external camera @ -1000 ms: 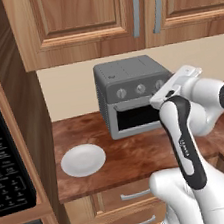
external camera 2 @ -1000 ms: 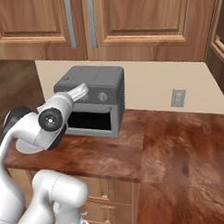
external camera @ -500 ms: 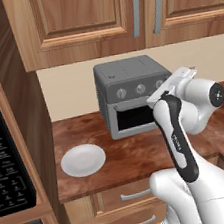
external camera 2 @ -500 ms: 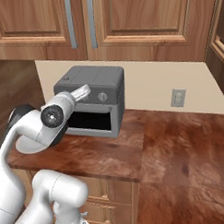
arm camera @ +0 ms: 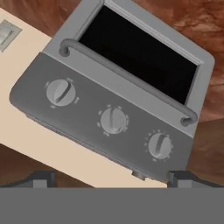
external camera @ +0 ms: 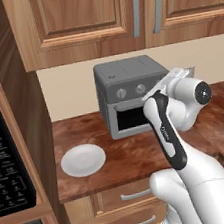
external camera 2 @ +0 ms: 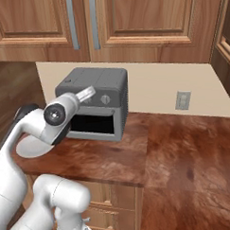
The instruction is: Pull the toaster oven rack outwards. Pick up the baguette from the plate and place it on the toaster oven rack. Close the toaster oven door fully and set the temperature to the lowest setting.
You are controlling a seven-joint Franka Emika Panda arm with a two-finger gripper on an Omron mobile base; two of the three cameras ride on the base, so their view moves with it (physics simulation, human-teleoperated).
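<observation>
The dark-grey toaster oven [external camera: 126, 76] [external camera 2: 100, 82] stands at the back of the counter. Three round knobs [arm camera: 113, 120] run in a row above its front. The toaster oven door [arm camera: 98, 76] is shut, its bar handle [arm camera: 127, 81] just under the knobs. The rack and the baguette are hidden. Left of the oven, the white plate [external camera: 83, 160] lies bare. My gripper [external camera: 156, 86] [external camera 2: 90, 91] [arm camera: 114, 179] hovers open just in front of the knob panel, with nothing between its fingertips [arm camera: 41, 179].
A black microwave [external camera: 5, 164] with a keypad fills the left side. Wooden wall cabinets [external camera: 120, 12] hang right above the oven. A wall outlet [external camera 2: 183, 100] sits right of the oven, and the brown counter [external camera 2: 185, 151] widens to the right.
The hand has shifted left and a little nearer to the oven's knob panel. The jaws have stayed open; oven and plate have not moved.
</observation>
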